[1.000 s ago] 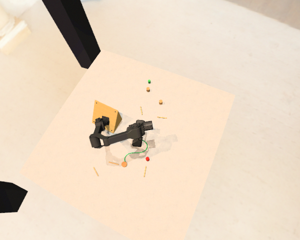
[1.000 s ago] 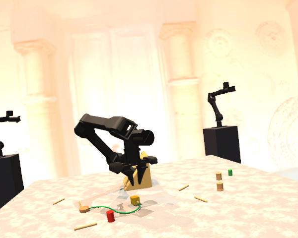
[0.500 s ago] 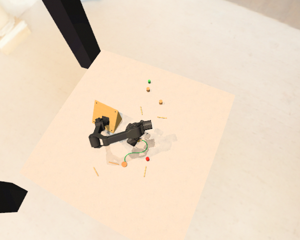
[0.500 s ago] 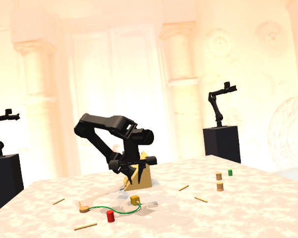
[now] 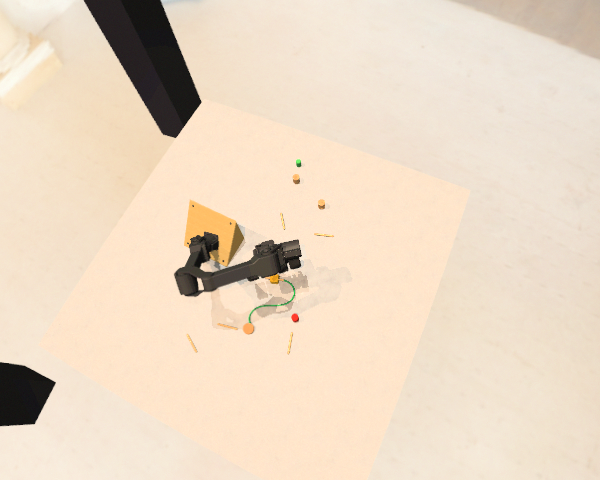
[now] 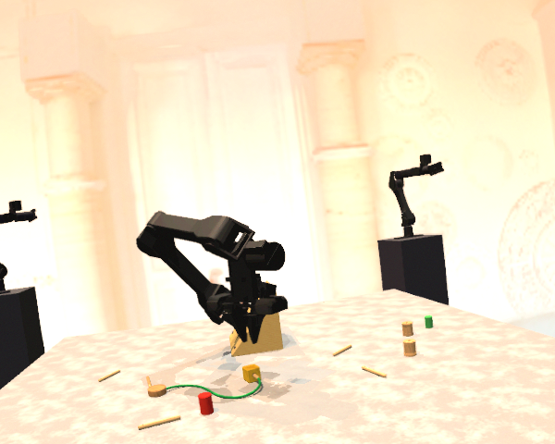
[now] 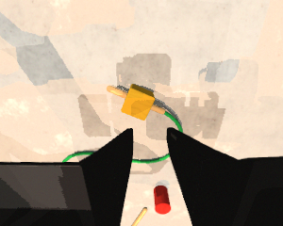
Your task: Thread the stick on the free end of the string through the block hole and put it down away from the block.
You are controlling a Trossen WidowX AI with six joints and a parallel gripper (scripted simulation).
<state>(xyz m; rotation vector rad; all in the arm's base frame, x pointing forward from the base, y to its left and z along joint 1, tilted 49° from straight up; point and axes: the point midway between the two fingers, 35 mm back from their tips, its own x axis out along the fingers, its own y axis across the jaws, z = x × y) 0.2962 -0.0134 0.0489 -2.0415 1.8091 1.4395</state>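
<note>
Black and jointed, the arm (image 5: 233,272) (image 6: 179,227) reaches over the table, its gripper (image 5: 273,271) (image 6: 249,340) (image 7: 149,133) raised above the work. Its jaws stand a modest gap apart with nothing between them. Green string (image 5: 294,292) (image 6: 234,397) (image 7: 151,161) curves along the table from the button to the stick's tail. The yellow block (image 5: 274,279) (image 6: 252,373) (image 7: 138,102) sits on the table. Beyond the string's bend is a red cylinder (image 5: 248,329) (image 6: 156,390). The tethered stick (image 6: 256,376) (image 7: 114,90) lies through the block, an end showing at either side. Insertion looks done, then; the pull is not, since string shows only on the tail side. Left to do: grip the leading end, draw string through, set the stick down away from the block, open fully and withdraw.
</note>
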